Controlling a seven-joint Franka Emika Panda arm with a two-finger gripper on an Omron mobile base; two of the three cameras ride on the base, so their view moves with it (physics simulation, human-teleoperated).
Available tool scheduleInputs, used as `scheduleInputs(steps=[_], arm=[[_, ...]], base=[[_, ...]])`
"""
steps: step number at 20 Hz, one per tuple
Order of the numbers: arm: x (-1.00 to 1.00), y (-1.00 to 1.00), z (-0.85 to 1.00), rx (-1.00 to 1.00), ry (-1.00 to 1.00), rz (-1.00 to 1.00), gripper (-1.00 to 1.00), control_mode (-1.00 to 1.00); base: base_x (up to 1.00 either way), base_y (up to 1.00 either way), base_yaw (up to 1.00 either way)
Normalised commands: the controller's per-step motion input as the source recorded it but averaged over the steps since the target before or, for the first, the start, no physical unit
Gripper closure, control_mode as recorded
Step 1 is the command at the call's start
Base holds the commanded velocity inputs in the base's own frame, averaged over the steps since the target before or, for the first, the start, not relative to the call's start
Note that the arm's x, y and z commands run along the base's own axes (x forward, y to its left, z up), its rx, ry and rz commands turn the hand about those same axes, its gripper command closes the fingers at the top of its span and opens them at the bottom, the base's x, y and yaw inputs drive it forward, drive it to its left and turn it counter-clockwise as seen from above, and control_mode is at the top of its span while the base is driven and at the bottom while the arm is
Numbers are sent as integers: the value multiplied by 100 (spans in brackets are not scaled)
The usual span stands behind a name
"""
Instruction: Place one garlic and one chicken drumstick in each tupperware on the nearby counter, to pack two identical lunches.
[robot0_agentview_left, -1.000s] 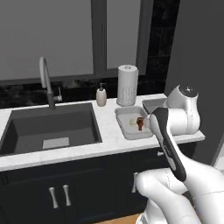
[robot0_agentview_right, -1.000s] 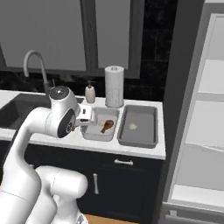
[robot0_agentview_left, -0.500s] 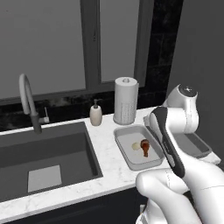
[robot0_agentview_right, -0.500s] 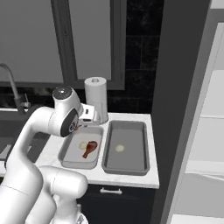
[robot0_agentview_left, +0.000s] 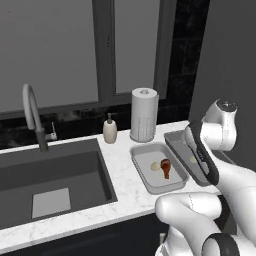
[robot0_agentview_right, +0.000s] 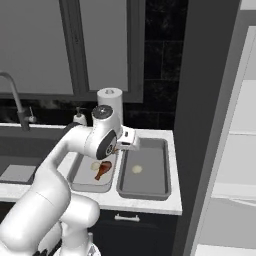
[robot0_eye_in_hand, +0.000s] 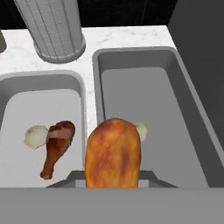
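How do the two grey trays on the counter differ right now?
The left tray holds a garlic and a drumstick lying side by side; the right tray holds only a garlic. The gripper, shut on a second drumstick, hangs over the right tray, not the left. The left tray sits in front of the paper-towel roll. It is shorter and paler than the right tray.

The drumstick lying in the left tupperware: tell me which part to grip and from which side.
Grip the drumstick across its narrow bone end, coming straight down from above. It lies flat on the floor of the left tupperware, thick end beside the garlic, so the thin end is clearest, though the tray's walls block any sideways approach.
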Motion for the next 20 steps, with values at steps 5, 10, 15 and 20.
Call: scheduleInputs(steps=[5, 10, 15, 20], arm=[[0, -74, -39, 0, 7, 7, 100, -100], [0, -32, -30, 0, 2, 13, 100, -100], [2, -5, -41, -5, 0, 2, 100, -100], [18, -9, -30, -4, 0, 0, 100, -100]], base=[[0, 0, 0], [0, 0, 0], [0, 0, 0], [0, 0, 0]])
